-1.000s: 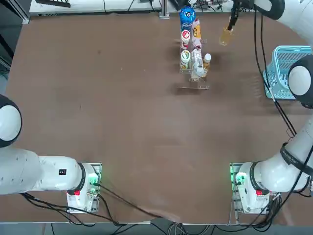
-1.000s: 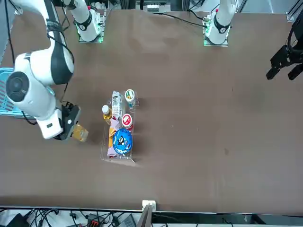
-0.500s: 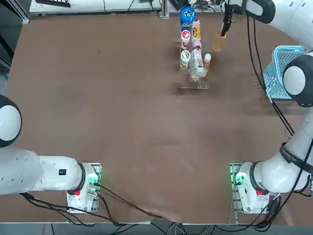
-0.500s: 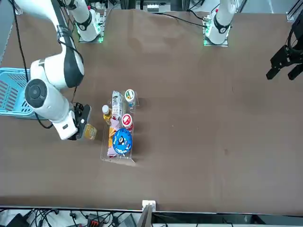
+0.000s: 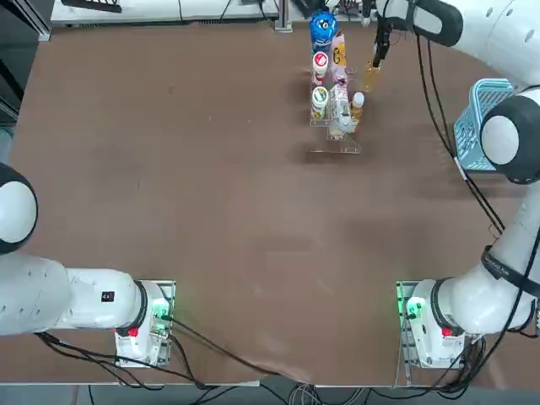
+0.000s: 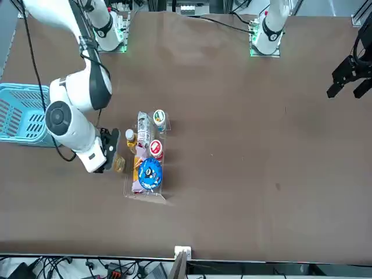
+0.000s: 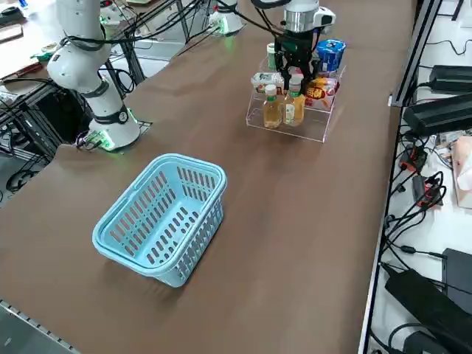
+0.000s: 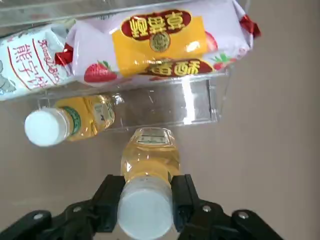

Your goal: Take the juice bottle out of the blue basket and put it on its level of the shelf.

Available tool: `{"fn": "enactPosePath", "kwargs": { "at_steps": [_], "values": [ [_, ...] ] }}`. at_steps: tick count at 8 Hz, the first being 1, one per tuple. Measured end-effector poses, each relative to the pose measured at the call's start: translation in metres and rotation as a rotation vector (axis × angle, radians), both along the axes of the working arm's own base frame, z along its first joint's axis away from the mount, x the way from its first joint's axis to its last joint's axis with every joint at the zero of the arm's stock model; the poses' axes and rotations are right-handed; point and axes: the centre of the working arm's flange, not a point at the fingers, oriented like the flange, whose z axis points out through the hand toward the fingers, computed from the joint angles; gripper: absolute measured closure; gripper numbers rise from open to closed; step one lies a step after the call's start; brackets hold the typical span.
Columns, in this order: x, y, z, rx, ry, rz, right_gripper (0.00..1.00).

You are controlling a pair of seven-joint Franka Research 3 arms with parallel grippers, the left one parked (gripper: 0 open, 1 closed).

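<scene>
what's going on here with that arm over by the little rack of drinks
The right gripper is shut on the juice bottle, holding it by the neck just under its white cap, right beside the shelf. The bottle hangs upright next to the lowest level, where a similar bottle already stands. The blue basket sits apart on the table with nothing visible inside. The bottle is not yet on the shelf.

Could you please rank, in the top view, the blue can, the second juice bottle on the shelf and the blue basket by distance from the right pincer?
From the right pincer:
1. Second juice bottle, on the shelf's lowest level.
2. Blue can, on the top level.
3. Blue basket, at the table's right edge.
</scene>
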Motion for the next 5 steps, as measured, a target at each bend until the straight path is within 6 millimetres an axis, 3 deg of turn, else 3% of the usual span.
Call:
{"fn": "enactPosePath", "kwargs": {
  "at_steps": [5],
  "values": [
    [0.001,0.032,-0.030,0.014,-0.021,0.055,0.46]
  ]
}}
